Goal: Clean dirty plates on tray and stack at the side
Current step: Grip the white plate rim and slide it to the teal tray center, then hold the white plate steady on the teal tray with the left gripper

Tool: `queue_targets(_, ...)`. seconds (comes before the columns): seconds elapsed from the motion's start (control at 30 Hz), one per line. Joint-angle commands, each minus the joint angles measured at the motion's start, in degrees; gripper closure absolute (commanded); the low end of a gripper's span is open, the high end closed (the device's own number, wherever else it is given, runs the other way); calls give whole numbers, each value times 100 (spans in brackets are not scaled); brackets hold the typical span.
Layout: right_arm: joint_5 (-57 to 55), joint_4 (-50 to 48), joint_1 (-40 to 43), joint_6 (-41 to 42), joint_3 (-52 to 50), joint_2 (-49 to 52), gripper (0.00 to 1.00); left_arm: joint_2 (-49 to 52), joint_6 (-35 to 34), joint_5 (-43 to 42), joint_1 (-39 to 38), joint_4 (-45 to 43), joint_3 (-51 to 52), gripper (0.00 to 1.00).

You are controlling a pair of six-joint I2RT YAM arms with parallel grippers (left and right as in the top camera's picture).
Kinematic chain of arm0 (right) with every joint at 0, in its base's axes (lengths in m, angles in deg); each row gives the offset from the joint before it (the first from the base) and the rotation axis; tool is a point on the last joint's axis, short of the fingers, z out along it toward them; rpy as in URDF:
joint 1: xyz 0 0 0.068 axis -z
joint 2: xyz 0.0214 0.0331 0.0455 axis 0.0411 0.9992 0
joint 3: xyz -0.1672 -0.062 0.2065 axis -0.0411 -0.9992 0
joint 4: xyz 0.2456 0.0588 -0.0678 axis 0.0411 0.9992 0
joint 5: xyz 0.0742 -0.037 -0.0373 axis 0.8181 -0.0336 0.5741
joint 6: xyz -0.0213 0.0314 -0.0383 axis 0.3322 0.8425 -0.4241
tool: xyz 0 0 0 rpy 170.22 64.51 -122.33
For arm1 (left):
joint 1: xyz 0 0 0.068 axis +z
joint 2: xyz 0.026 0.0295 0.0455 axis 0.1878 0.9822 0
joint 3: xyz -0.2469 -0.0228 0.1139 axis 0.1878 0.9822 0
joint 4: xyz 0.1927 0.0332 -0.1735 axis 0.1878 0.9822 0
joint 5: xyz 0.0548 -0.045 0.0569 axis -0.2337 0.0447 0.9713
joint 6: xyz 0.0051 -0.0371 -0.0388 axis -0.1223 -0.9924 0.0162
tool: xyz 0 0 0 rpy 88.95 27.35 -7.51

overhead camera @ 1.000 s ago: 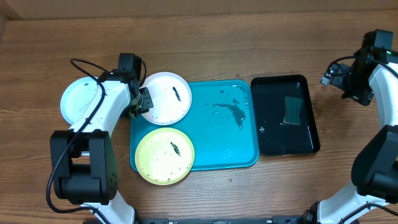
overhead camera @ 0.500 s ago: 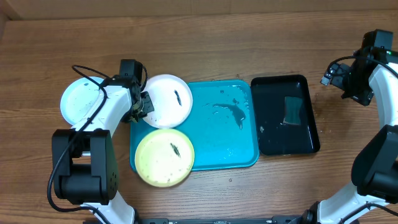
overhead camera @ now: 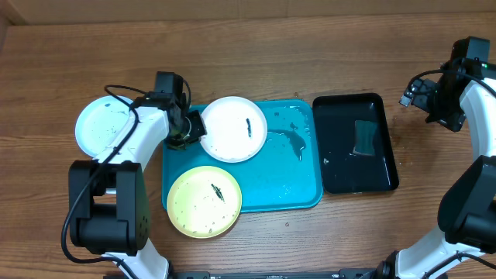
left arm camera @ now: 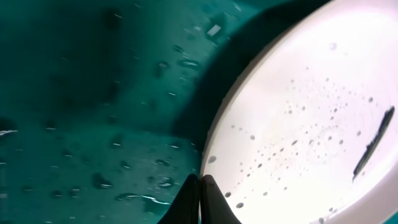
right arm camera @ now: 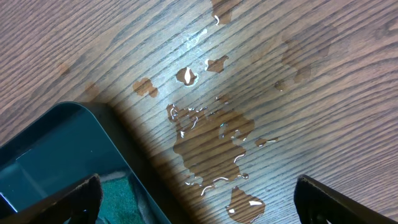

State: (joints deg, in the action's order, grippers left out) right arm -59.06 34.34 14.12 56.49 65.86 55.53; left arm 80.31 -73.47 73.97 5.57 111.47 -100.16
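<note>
The teal tray (overhead camera: 283, 174) lies in the middle of the table. My left gripper (overhead camera: 191, 128) is shut on the left rim of the white plate (overhead camera: 234, 129), which has a dark smear and hangs over the tray's upper left. In the left wrist view the plate (left arm camera: 311, 118) is wet with droplets and the closed fingertips (left arm camera: 200, 193) pinch its edge above the wet tray (left arm camera: 93, 112). The yellow plate (overhead camera: 204, 201) lies on the tray's front left corner. The mint-blue plate (overhead camera: 104, 126) lies on the table at the left. My right gripper (overhead camera: 434, 97) is open and empty at the far right.
A black tray (overhead camera: 355, 143) holding water and a green sponge (overhead camera: 364, 138) stands right of the teal tray; its corner shows in the right wrist view (right arm camera: 56, 162). Water puddles (right arm camera: 217, 134) lie on the wood beside it.
My left gripper has carried the white plate to the right, further over the teal tray. The yellow plate has shifted slightly towards the front. The right arm has not moved.
</note>
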Motion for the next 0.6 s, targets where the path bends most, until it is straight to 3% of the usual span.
queue_targets(0.0,-11,-28,15,26,127,-131,0,-22,-146,-341,-221,-20,24,96)
queue_targets(0.5,-11,-28,15,26,127,-133,0,-22,-529,-251,-1001,48,24,96)
queue_targets(0.57,-11,-28,15,28,127,-131,0,-22,-525,-245,-1016,68,24,91)
